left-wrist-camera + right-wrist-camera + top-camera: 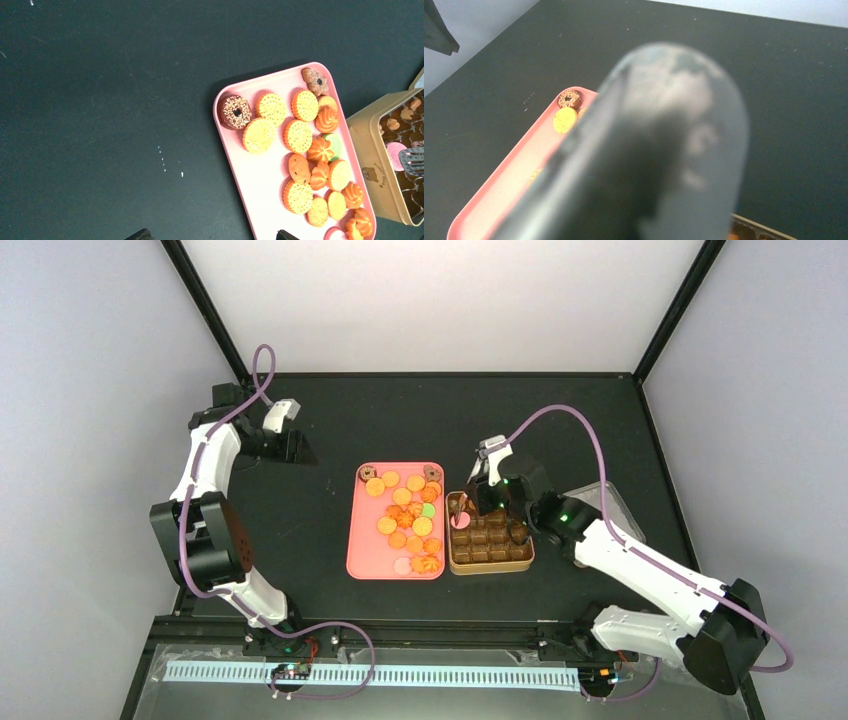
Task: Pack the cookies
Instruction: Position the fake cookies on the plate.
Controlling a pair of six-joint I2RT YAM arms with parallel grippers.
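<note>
Plainly the work sits on the right side. The right pincer (484, 490) hovers over the far left corner of the tin (490, 567) and appears closed on the metal tongs (467, 504). The tongs' tips point down at a pink cookie (461, 521) lying in a far left compartment. A blurred shape close to the lens fills the right wrist view, so that grip is judged from the top view alone. Whether the tips pinch the pink cookie or merely sit beside it cannot be told.

Most of the cookies (404, 512) lie on the pink tray (364, 545), mostly orange and yellow, with a dark ringed one at its far left corner. The tray stands just left of the tin, its long axis running near to far, so the next cookie lies to the left of the tongs, a short sideways reach.

The left pincer (288, 445) hangs at the far left of the table (420, 410), well apart from the tray. Its fingers (142, 234) are spread wide and hold nothing. The right arm is much the nearer. The tin looks mostly unfilled, though its dark compartments are hard to read.
</note>
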